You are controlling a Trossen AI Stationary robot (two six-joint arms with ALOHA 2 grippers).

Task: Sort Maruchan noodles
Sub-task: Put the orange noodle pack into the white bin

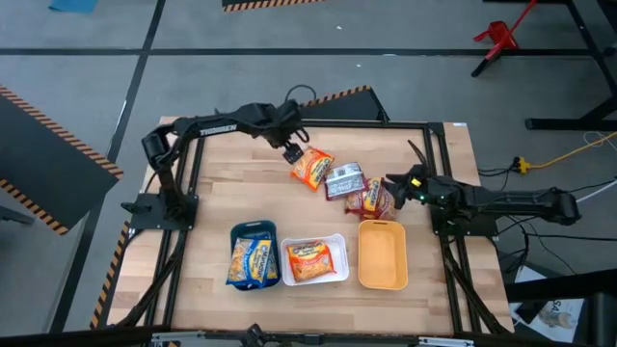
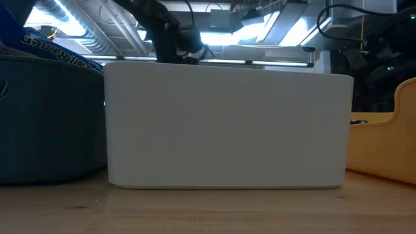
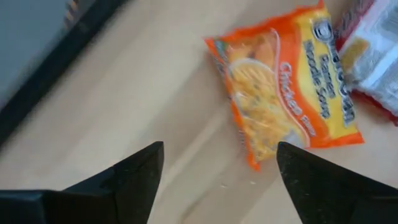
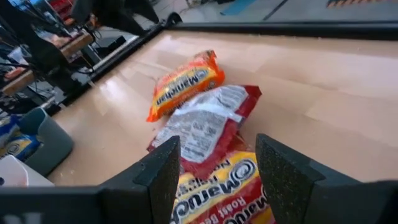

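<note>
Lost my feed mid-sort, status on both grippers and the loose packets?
Left gripper open above orange crinkly noodle packet. Right gripper open over dark red packet. Nothing held. No obstruction.

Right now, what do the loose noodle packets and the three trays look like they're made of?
The orange noodle packet and the red ones look like thin glossy plastic film: crinkled, with shiny highlights and printed labels. The teal tray, white tray and orange tray appear to be smooth moulded plastic with a matte, even surface, though that's only by look.
</note>
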